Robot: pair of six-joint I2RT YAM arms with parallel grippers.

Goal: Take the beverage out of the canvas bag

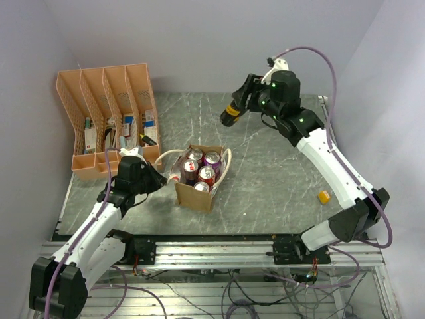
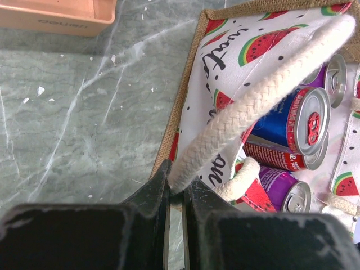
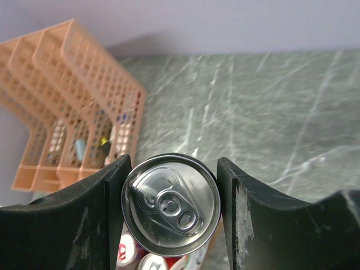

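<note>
The tan canvas bag (image 1: 197, 195) stands near the table's front, with several beverage cans (image 1: 199, 169) upright inside it. My left gripper (image 1: 157, 178) is shut on one cream rope handle (image 2: 264, 95), pinched between its jaws (image 2: 177, 188) at the bag's left side. The left wrist view shows the watermelon-print lining (image 2: 225, 45) and a blue can (image 2: 292, 121) and a purple can (image 2: 281, 188) lying below the handle. My right gripper (image 1: 236, 108) is raised over the far middle of the table, shut on a dark can (image 1: 230, 115). Its silver top (image 3: 170, 203) fills the gap between the fingers (image 3: 171, 169).
An orange slotted file rack (image 1: 109, 116) with small items stands at the back left, close behind the bag. A small yellow object (image 1: 324, 197) lies on the marble tabletop at the right. A metal rail (image 1: 219, 249) runs along the near edge.
</note>
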